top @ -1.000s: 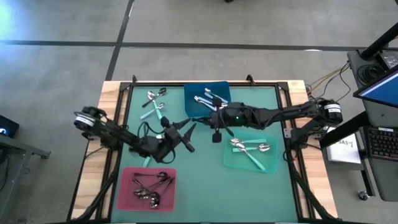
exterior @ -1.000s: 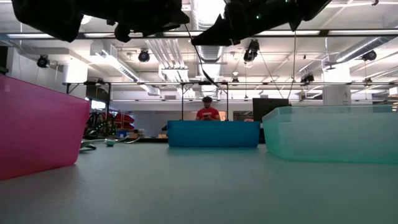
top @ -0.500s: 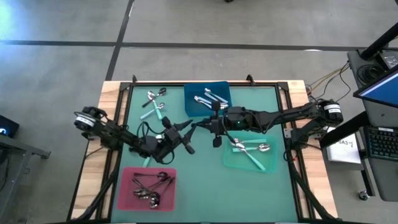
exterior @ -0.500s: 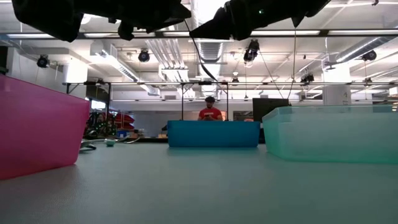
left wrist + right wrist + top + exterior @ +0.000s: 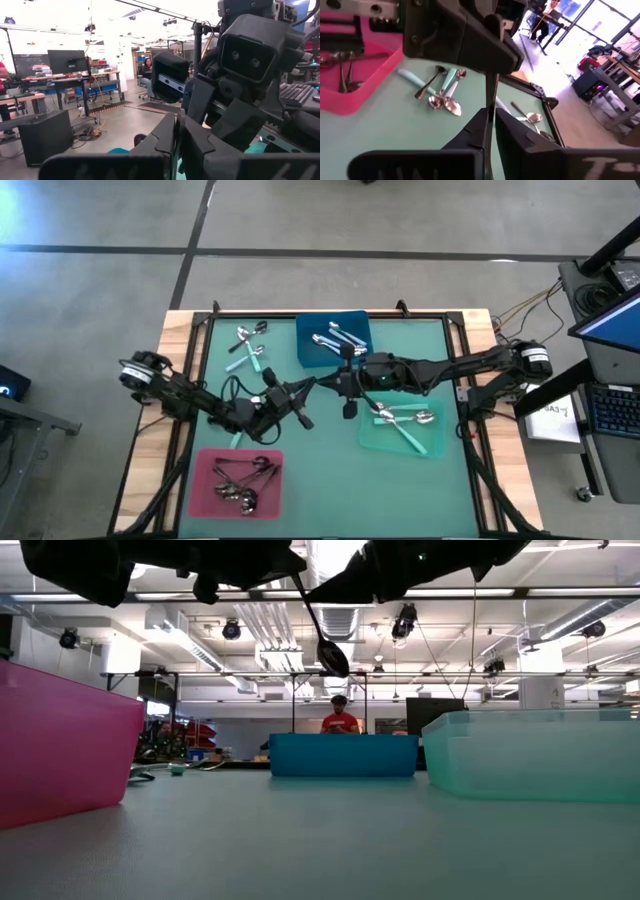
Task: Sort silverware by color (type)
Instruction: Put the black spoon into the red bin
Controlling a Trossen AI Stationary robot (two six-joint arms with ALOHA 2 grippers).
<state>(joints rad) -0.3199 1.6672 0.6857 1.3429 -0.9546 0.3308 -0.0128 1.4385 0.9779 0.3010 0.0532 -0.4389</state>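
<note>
1. Green matting covers the worktop (image 5: 330, 470), which carries a pink tray (image 5: 238, 483), a blue tray (image 5: 333, 340) and a green tray (image 5: 402, 429).
2. Both pincers meet above the worktop's middle.
3. Left pincer (image 5: 300, 390) is pressed together on the handle of a dark-handled spoon (image 5: 322, 628), which hangs bowl-down.
4. Right pincer (image 5: 322, 382) is opening to release the same handle.
5. Loose spoons (image 5: 248, 348) lie near the far-left corner.

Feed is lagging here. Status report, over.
Left gripper shut on dark-handled spoon, midair. Right gripper at same handle. Nothing in the way.
</note>
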